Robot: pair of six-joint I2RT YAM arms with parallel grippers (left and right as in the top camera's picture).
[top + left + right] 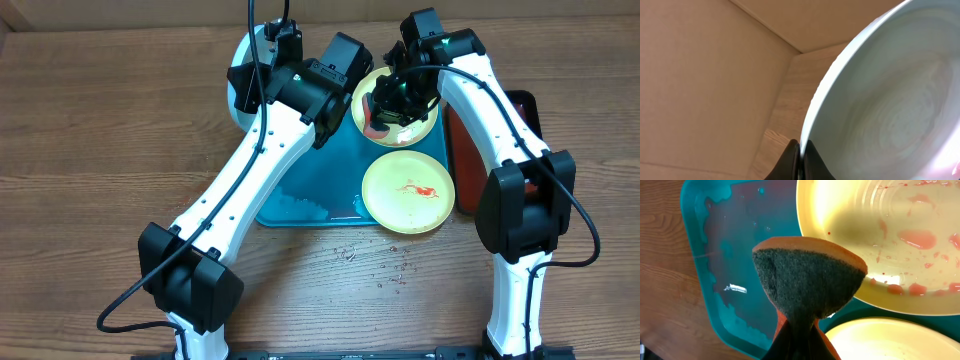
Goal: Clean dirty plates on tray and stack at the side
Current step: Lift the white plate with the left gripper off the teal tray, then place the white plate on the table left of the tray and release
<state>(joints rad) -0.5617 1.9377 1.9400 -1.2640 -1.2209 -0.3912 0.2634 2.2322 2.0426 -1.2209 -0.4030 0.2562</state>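
— While the left arm (250, 170) reaches across to the tray's (300, 175) far-left edge, how's the left gripper (800, 150)?
— Jaws clamped on the pale blue-white plate's (890, 100) rim; plate lifted, tilted, wet swirls inside.
— Right side?
— Right gripper (799, 330) bends down over the far yellow-green plate (880, 240) on the tray, jaws pinching a sponge (810, 275). Watery red smears. Second yellow-green plate (405, 190) at the near-right corner — also smeared.

Wooden table (100, 150): teal tray (330, 185), dark red tray (460, 160) just beside, droplets (385, 270) in front.
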